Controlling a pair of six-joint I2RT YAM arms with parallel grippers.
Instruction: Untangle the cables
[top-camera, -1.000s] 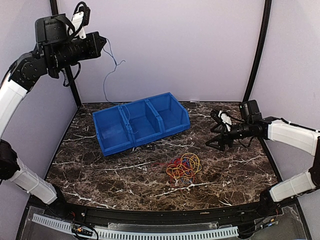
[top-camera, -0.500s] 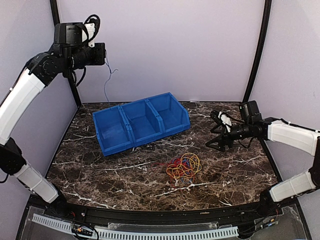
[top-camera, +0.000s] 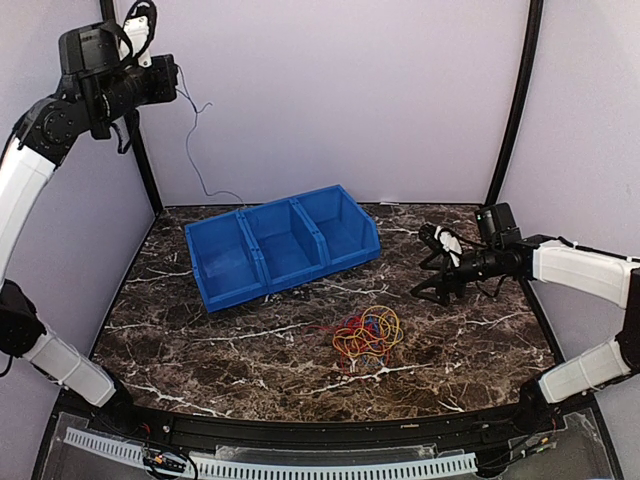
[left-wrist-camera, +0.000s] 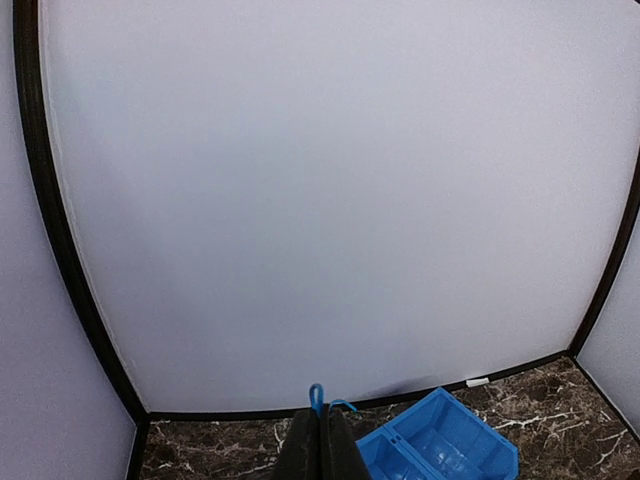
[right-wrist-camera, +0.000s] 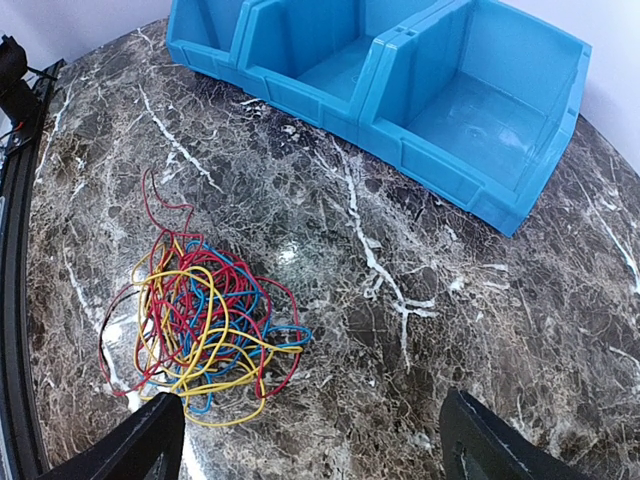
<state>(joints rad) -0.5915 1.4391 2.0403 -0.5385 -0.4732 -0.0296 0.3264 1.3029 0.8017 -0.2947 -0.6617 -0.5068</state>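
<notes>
- Yellow, red and blue wire, thin and soft: the cables (top-camera: 367, 333) lie in one loose heap on the marble table (top-camera: 190, 330), toward its near edge and a little right of the middle.
- Handling, as we judge it: very light, limp and springy in the loops. A pulled strand will likely drag the whole heap along. We would pinch an outlying strand, such as the red loop (right-wrist-camera: 152, 205) at the heap's rim, rather than the dense core.
- One blue wire (top-camera: 188, 150), apart from the heap: clenched in the left gripper (top-camera: 172, 80) high above the far left corner, hanging down to the far edge by the bin.
- Right gripper (top-camera: 428, 264): jaws spread, holding nothing, low near the right edge, near the heap but not touching it.
- Blue three-compartment bin (top-camera: 300, 275): toward the far edge, left of the middle, apart from the heap. We judge it out of the way.
</notes>
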